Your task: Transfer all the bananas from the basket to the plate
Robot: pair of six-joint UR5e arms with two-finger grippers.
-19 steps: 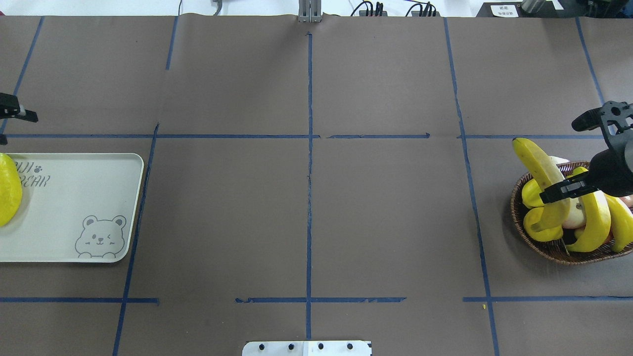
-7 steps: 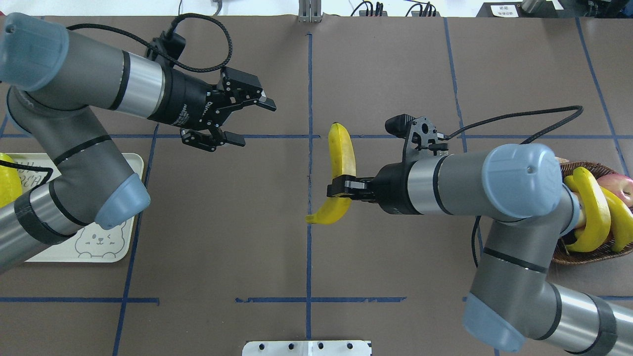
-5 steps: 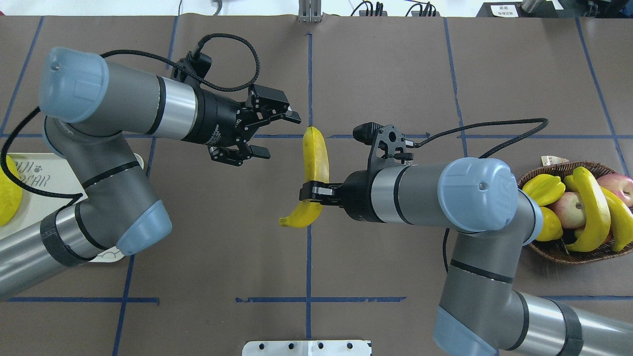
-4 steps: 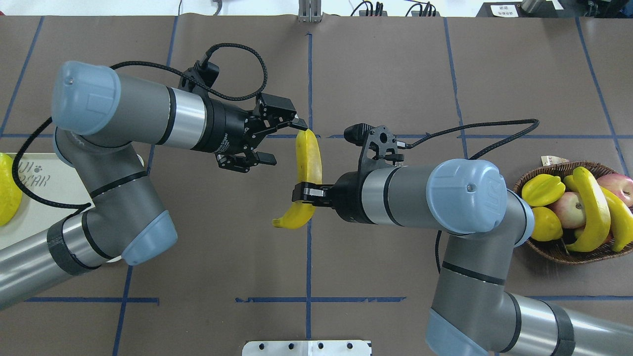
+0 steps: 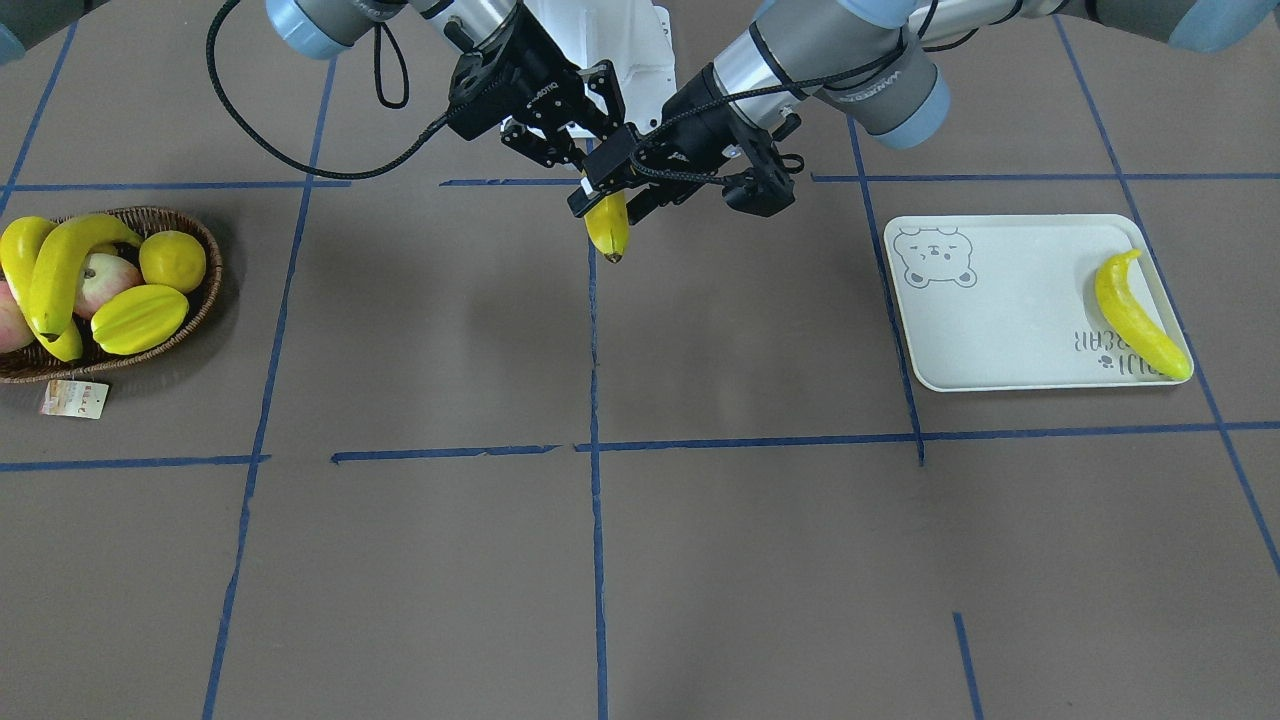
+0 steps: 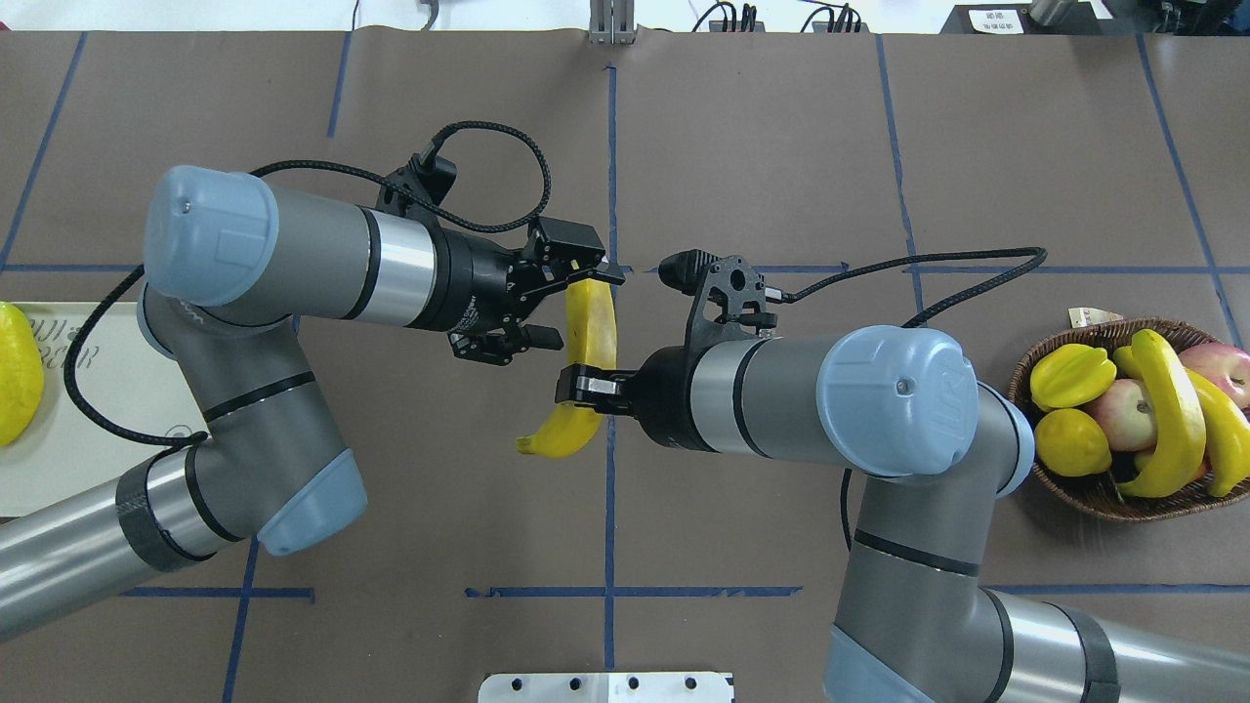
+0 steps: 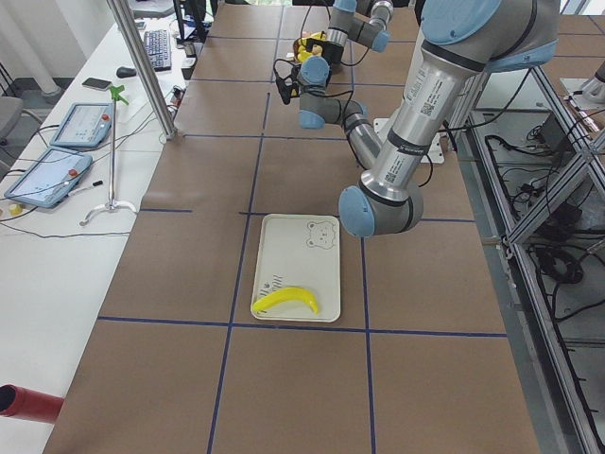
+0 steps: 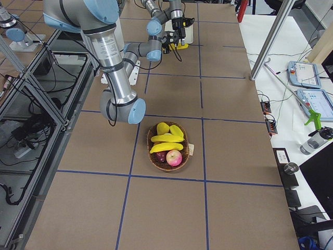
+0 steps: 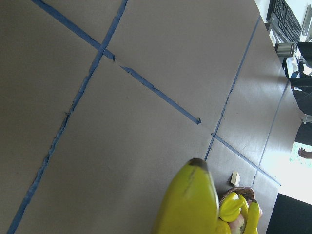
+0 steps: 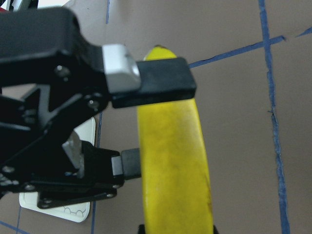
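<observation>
My right gripper (image 6: pixel 584 386) is shut on a yellow banana (image 6: pixel 593 327) held above the middle of the table. My left gripper (image 6: pixel 583 308) is open, with the banana's far end between its fingers (image 10: pixel 161 87). In the left wrist view that banana's yellow end with its dark tip (image 9: pixel 191 195) shows. The wicker basket (image 6: pixel 1084 500) at the right holds two more bananas (image 6: pixel 1177 420). On the white bear plate (image 5: pixel 1000 310) at the left lies one banana (image 5: pixel 1140 315).
The basket also holds a starfruit (image 6: pixel 1072 376), a lemon (image 6: pixel 1069 441) and apples (image 6: pixel 1123 410). A paper tag (image 5: pixel 75 398) lies beside the basket. Blue tape lines cross the brown table cover. Both arms meet over the table's centre.
The right arm lifted a banana out of the basket and carried it left to the table's middle. The left arm swung in, and its open fingers now flank the banana's far end.
</observation>
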